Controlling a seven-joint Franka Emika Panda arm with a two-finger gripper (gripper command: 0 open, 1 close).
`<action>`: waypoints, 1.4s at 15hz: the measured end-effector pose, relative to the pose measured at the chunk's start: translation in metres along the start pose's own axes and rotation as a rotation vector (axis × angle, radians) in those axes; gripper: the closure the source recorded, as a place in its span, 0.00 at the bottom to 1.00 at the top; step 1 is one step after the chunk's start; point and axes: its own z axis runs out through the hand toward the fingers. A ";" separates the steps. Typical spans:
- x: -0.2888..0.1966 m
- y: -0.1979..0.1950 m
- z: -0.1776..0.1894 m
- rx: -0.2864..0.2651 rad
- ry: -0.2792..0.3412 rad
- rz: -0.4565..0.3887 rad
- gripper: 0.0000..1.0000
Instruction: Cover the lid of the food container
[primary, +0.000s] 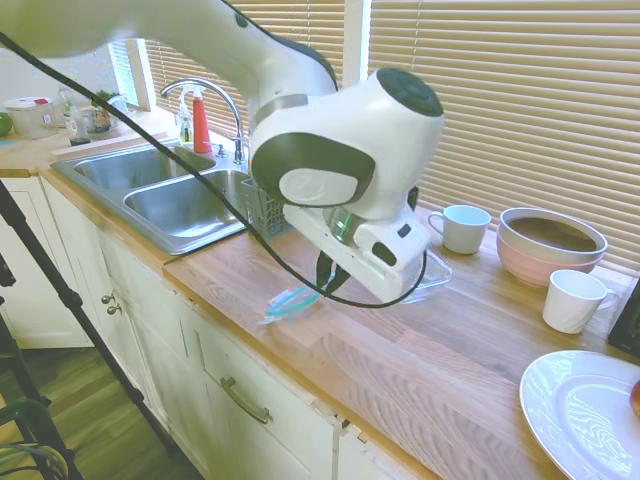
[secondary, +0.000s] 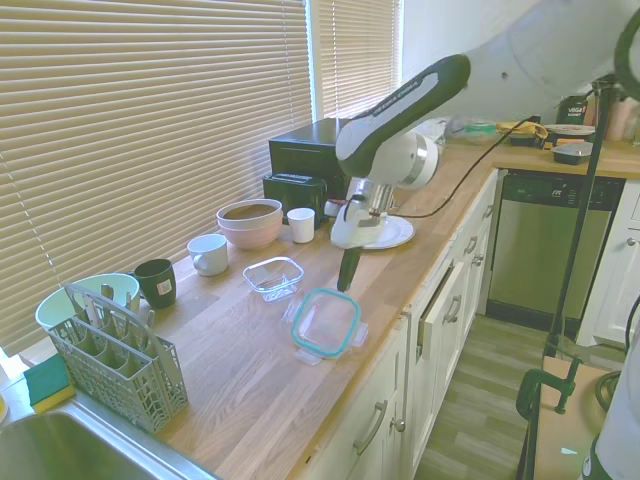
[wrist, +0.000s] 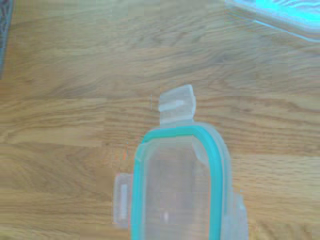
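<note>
The lid (secondary: 326, 322) was held tilted above the wooden desk (secondary: 240, 380) close to its front edge, its teal rim facing up and its clear snap tabs spread outward. In the wrist view the lid (wrist: 175, 185) filled the lower middle, with three tabs sticking out past the rim. The food container (secondary: 274, 277) stood open just beside the lid, toward the window blinds, apart from it. The tool (secondary: 348, 283) hung right over the lid's far edge, its dark fingers pointing down and drawn close together, with the lid's edge held between them. From the first exterior view the arm's big white wrist hid most of the container, and only part of the lid (primary: 292, 300) showed beneath it. Further back on the desk stood a white mug (secondary: 208, 254), a pink bowl (secondary: 250, 222), a dark cup (secondary: 156, 282) and a grey cutlery basket (secondary: 115, 355).
</note>
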 end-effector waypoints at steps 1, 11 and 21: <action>-0.005 -0.001 -0.011 0.006 0.010 0.005 1.00; -0.015 0.003 -0.074 0.022 0.082 0.129 1.00; 0.054 0.003 -0.107 0.005 0.085 0.264 1.00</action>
